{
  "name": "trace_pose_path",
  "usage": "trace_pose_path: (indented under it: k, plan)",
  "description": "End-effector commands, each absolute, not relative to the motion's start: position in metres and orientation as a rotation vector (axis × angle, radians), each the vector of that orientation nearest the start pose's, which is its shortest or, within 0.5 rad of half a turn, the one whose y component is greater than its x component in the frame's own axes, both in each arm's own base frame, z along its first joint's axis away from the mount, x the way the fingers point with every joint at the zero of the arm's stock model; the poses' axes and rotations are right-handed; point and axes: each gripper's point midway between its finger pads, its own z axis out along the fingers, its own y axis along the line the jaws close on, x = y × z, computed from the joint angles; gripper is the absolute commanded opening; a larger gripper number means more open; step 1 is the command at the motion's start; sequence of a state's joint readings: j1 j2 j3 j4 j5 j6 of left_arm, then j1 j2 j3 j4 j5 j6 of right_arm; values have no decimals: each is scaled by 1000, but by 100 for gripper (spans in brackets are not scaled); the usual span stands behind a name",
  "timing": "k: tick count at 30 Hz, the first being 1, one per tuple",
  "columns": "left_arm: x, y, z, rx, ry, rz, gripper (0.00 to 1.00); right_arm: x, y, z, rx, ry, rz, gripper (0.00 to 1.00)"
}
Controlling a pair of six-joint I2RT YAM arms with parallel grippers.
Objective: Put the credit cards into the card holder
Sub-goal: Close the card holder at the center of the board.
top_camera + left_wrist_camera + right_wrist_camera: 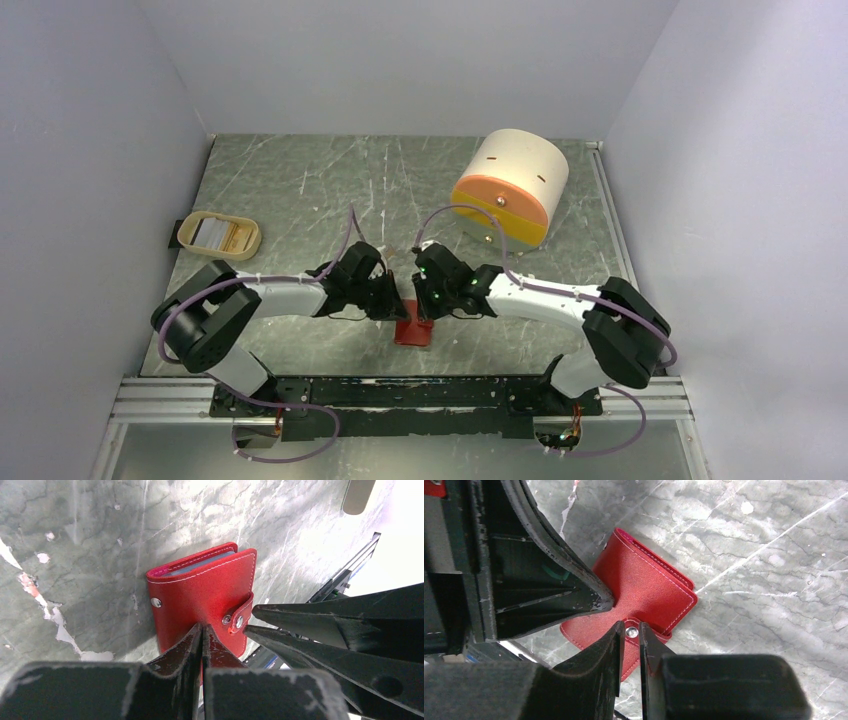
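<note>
The card holder (413,332), a red wallet folded shut, lies on the table near the front edge between both arms. In the left wrist view my left gripper (202,628) is shut, its tips resting on the card holder's (200,592) red cover. My right gripper (629,629) has its jaws a narrow gap apart, by the snap tab (631,630) at the card holder's (649,587) edge. The right fingers (310,612) reach in beside the tab (235,621). The credit cards (216,234) lie far left in a beige tray (188,230).
A big cream-and-orange cylinder (510,185) lies on its side at the back right. The table's front rail (400,392) runs just in front of the card holder. Walls close in the table on the left, back and right.
</note>
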State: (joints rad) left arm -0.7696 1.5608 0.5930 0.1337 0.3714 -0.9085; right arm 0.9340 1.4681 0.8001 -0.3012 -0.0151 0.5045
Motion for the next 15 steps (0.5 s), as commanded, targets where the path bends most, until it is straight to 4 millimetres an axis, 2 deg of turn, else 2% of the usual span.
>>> trace_pose_path:
  k: [1, 15]
  plan:
    - [182, -296, 12, 14, 2714, -1012, 9, 177, 277, 49, -545, 2579, 567, 20]
    - [180, -294, 8, -12, 2721, -1010, 9, 172, 277, 36, -538, 2601, 578, 18]
